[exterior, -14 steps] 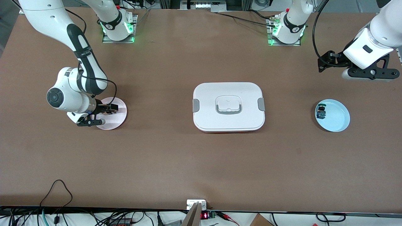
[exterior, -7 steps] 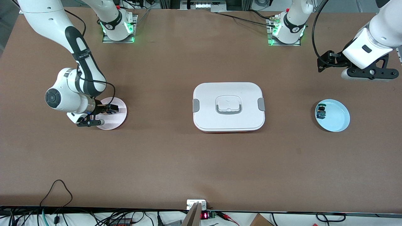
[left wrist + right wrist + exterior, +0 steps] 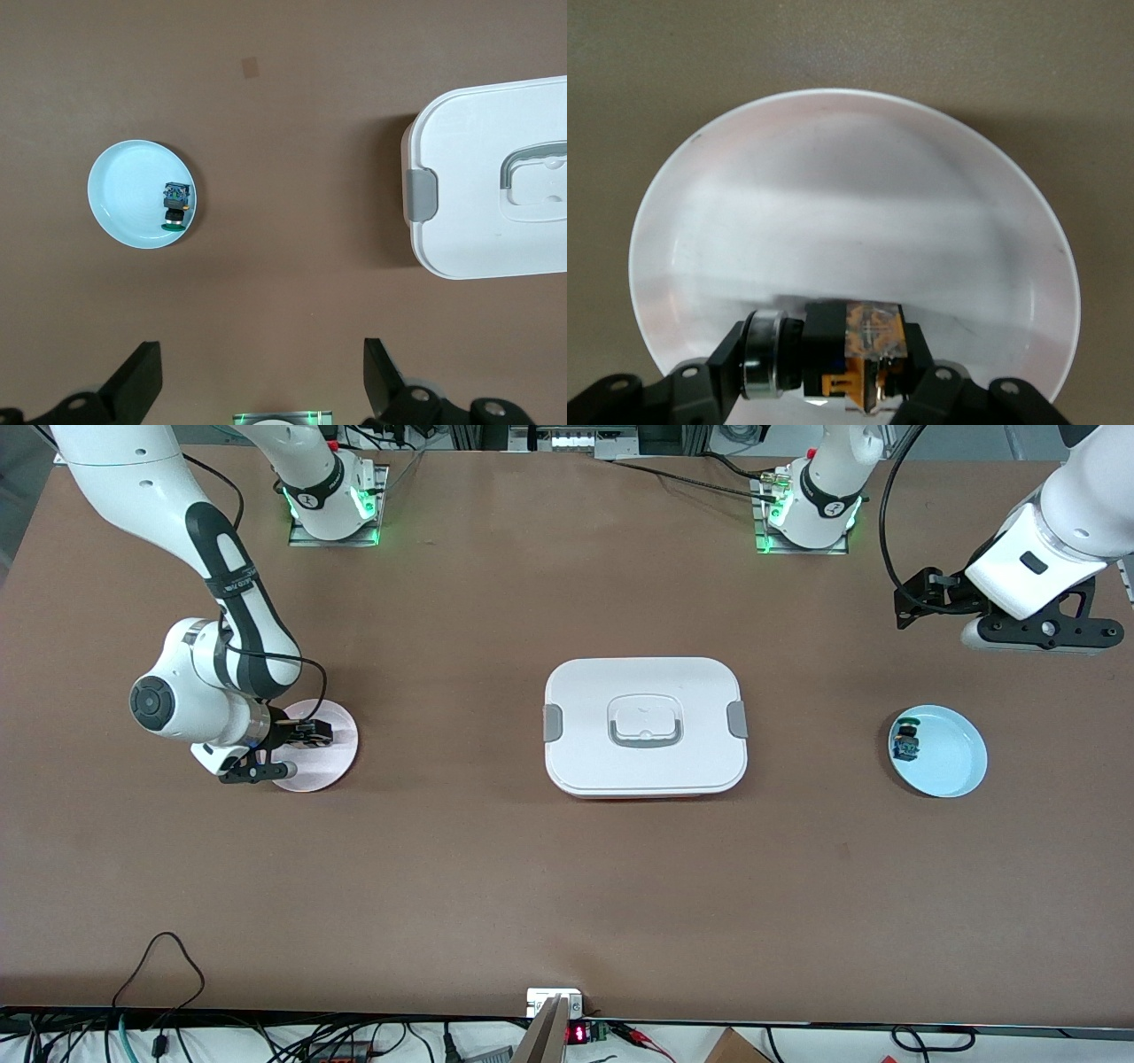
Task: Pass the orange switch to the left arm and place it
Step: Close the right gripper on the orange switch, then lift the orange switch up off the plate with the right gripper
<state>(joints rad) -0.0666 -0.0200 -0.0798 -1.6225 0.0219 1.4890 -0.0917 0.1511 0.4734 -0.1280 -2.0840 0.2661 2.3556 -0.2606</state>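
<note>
Right wrist view shows the right arm's black two-finger tool (image 3: 824, 390) down in a round, shallow pale pink plate (image 3: 850, 204), its fingers (image 3: 726, 363) pinching the small black cylindrical orange switch (image 3: 842, 354), which lies on its side with its silvery ring by one finger and orange parts showing on its body. From the front, that right tool (image 3: 297, 735) sits over the pink plate (image 3: 332, 757) toward the right arm's end of the brown tabletop (image 3: 532, 886). A large white rounded-rectangular box with grey side clips and a recessed handle (image 3: 645, 726) stands mid-tabletop, well apart from both plates. Toward the left arm's end lies a round light blue plate (image 3: 952, 757) holding a similar small switch with a green top (image 3: 905, 742) near its rim. The left arm waits, its tool (image 3: 261, 390) spread wide and hanging over bare tabletop, between its base and the blue plate (image 3: 124, 190).
</note>
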